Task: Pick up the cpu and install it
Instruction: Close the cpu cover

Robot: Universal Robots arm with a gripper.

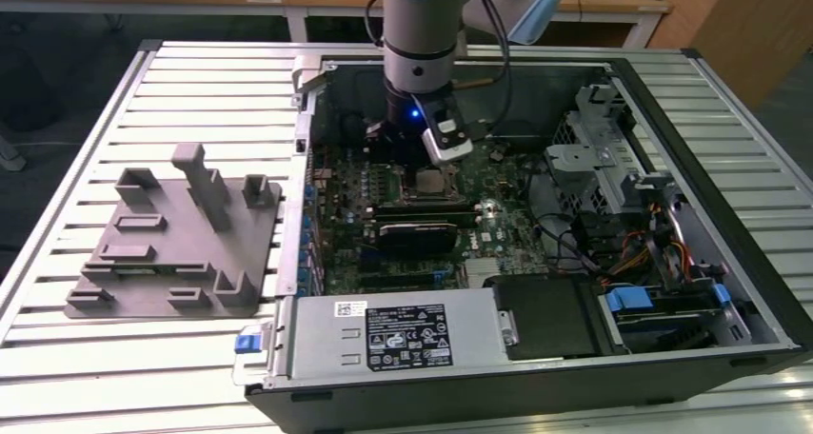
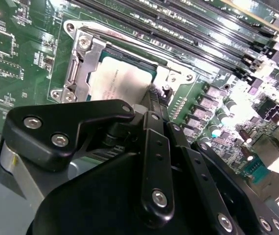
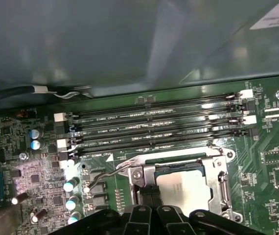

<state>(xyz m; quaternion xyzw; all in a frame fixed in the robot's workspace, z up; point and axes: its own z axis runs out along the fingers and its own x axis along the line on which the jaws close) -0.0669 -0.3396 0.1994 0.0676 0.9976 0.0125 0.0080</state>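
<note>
The cpu (image 3: 183,188) lies flat, silver side up, inside the socket frame (image 3: 222,181) on the motherboard (image 3: 271,161). The end effector (image 3: 150,196) is directly over one edge of the cpu; contact cannot be confirmed. The end effector is shut, with nothing in it. In the first wrist view, four memory slots (image 3: 154,127) run just beyond the socket frame, on the side away from the end effector. In the exterior view, the end effector (image 1: 426,163) reaches down into the open case (image 1: 381,334). A grey tray (image 1: 178,253) sits on the tabletop (image 1: 128,367), well apart from it.
</note>
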